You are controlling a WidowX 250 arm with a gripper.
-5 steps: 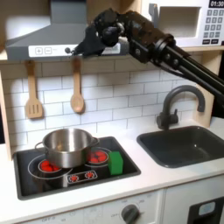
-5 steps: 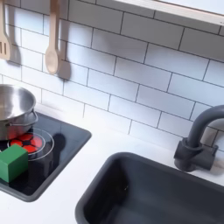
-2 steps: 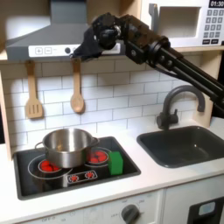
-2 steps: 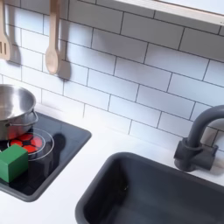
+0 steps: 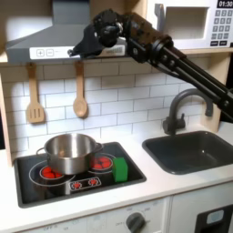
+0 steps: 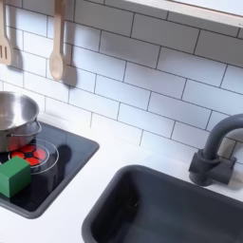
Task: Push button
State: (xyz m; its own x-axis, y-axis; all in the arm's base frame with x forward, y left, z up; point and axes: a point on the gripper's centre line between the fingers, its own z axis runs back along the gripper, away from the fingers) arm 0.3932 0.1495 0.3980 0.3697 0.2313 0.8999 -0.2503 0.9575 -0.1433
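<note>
The small dark buttons (image 5: pixel 47 53) sit on the grey range hood's front strip; the black gripper (image 5: pixel 76 50) has crept left since a second ago and is right at them, can't tell if its jaws are apart. Two wooden utensils (image 5: pixel 80 89), one steel pot (image 5: pixel 70 152), one green block (image 5: pixel 120 168)

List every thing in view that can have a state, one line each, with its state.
gripper: raised at the range hood's button panel, open or shut unclear
buttons: on the hood's front, contact unclear
pot: upright on the stove, no lid
green block: resting on the stove beside the pot
wooden spoon: hanging on the wall
spatula: hanging
sink: empty
</note>
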